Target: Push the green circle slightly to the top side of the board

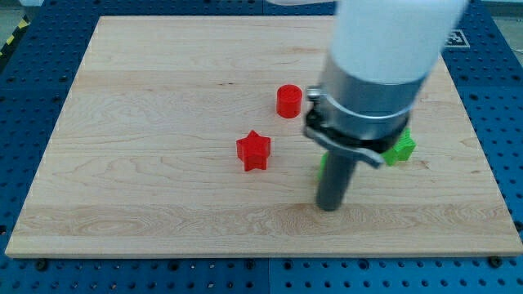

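My tip rests on the wooden board right of centre, near the view's bottom. A green block, mostly hidden behind the rod, shows as a sliver just above the tip; its shape cannot be made out. A green star pokes out at the rod's right, partly hidden by the arm. A red cylinder stands up and left of the tip. A red star lies to the tip's left.
The white and grey arm body covers the board's upper right. A blue perforated table surrounds the board on all sides.
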